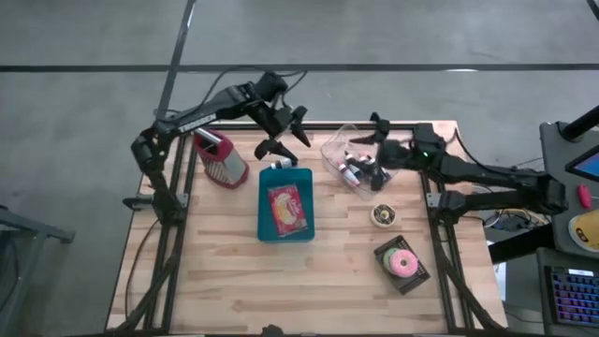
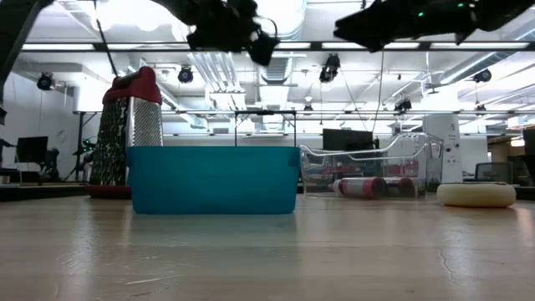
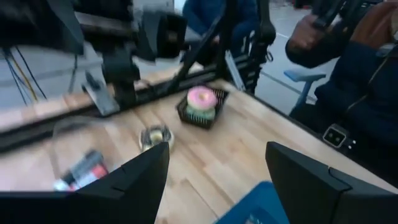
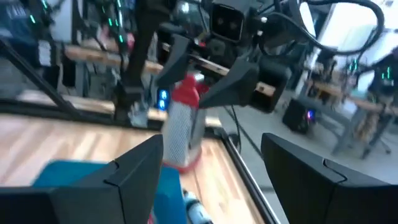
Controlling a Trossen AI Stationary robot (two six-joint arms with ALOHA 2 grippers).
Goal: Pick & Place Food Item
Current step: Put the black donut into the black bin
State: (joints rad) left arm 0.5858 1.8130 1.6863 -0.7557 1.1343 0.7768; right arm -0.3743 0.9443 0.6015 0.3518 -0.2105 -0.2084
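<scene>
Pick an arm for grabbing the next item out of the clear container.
Right, probably. The right gripper hangs open directly over the clear container holding the items. The left gripper, also open, sits above the blue bin's far end, farther away.

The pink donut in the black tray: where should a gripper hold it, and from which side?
Probably from straight above. The pink donut lies on top of a green donut in its shallow black tray. Grip across the outer rim, or put one finger in the centre hole and one outside.
</scene>
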